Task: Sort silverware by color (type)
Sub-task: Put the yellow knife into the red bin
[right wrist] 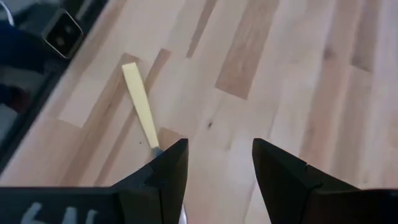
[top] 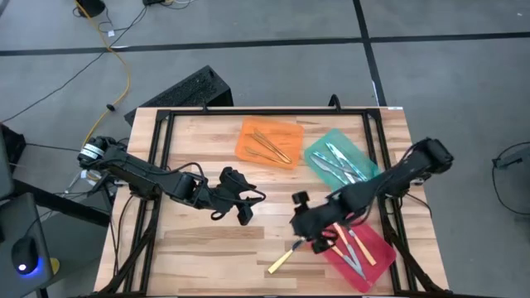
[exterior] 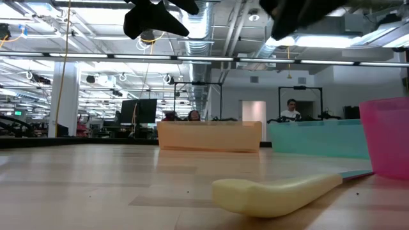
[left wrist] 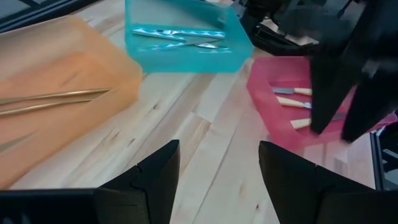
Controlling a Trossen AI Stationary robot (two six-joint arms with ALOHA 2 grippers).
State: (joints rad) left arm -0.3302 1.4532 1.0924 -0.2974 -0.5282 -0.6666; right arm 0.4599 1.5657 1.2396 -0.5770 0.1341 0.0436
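One yellow-handled utensil [top: 281,262] lies flat on the wood just left of the red tray [top: 377,266], handle toward the near edge; it also shows in the low view [exterior: 275,191] and the right wrist view [right wrist: 139,104]. My right gripper [top: 305,225] [right wrist: 217,163] hovers open above its head end, touching nothing. My left gripper [top: 242,205] [left wrist: 217,163] is open and empty over the table's middle. Gold utensils [top: 269,145] lie in the orange tray [top: 248,131], blue-handled ones [top: 339,161] in the teal tray [top: 358,147], and yellow-handled ones [top: 354,247] in the red tray.
The three trays sit along the right half of the table: orange [left wrist: 56,56] far-centre, teal [left wrist: 186,59] to its right, red [left wrist: 267,93] near the right corner. A black metal frame [top: 157,141] borders the table. Bare wood lies on the left and near-centre.
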